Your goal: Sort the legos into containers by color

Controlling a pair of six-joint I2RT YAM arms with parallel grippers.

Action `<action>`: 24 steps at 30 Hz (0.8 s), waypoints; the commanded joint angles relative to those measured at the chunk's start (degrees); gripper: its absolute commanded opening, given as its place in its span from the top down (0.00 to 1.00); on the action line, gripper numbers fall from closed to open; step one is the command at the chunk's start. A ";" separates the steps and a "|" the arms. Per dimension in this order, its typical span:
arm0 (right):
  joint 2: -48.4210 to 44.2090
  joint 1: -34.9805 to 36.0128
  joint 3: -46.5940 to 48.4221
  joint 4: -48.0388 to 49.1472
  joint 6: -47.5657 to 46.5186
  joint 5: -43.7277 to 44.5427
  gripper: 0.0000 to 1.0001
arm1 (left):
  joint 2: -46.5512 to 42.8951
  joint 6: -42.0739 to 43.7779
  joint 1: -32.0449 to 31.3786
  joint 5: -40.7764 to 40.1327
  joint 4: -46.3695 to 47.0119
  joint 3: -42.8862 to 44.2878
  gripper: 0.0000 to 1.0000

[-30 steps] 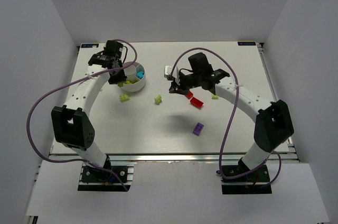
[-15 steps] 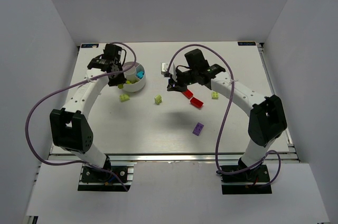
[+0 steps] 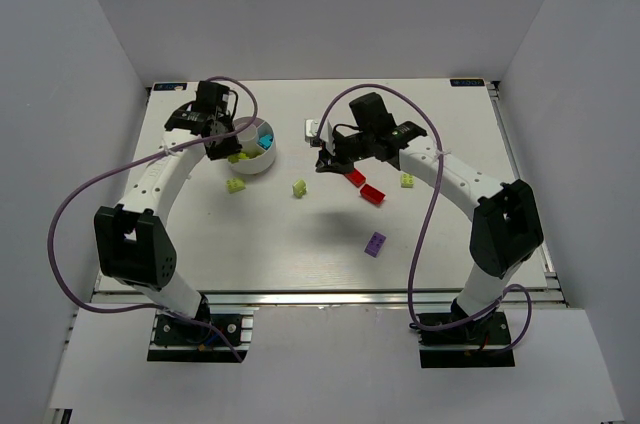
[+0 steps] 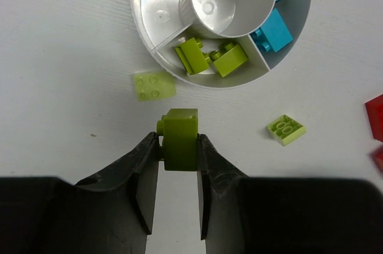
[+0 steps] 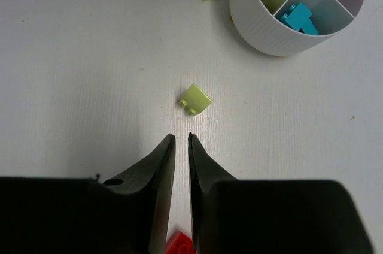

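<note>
Legos are only part sorted: your left gripper (image 4: 178,146) is clamped on a lime-green brick (image 4: 181,123), studs facing left, at lower centre of the left wrist view, just short of the white dish (image 4: 139,20) above it. Release early and it likely lands by the flat lime plate (image 4: 154,86); overshoot and it could join the cyan bricks (image 4: 272,31). Your right gripper (image 5: 179,146) is empty, jaws barely apart

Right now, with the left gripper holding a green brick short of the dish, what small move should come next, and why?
Probably ease the left gripper forward until its green brick hangs over the dish compartment that already holds two green bricks. The brick is clamped in the gripper but sits outside the rim, so letting go here would likely drop it on the table.
</note>
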 commanded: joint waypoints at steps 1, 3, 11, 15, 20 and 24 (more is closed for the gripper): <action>-2.30 0.01 0.17 3.21 -0.43 -1.66 0.80 | -1.63 -2.46 0.61 2.75 2.43 0.72 1.00; -3.43 0.09 -1.67 5.15 1.58 -1.92 0.79 | -2.34 -3.42 1.31 4.76 2.95 0.19 1.00; -8.09 -0.17 -8.00 15.07 7.04 -2.36 0.78 | -7.70 -14.93 7.55 14.34 13.05 -9.21 1.00; -10.11 -0.70 -11.25 18.78 8.27 -3.59 0.77 | -7.35 -20.30 9.22 16.46 15.61 -10.27 1.00; -11.79 -2.28 -14.50 22.47 10.02 -5.00 0.77 | -5.77 -26.98 9.40 18.22 18.16 -10.36 1.00; -12.67 -3.42 -16.27 26.07 12.05 -5.09 0.77 | -4.28 -33.03 9.31 19.01 19.31 -10.45 1.00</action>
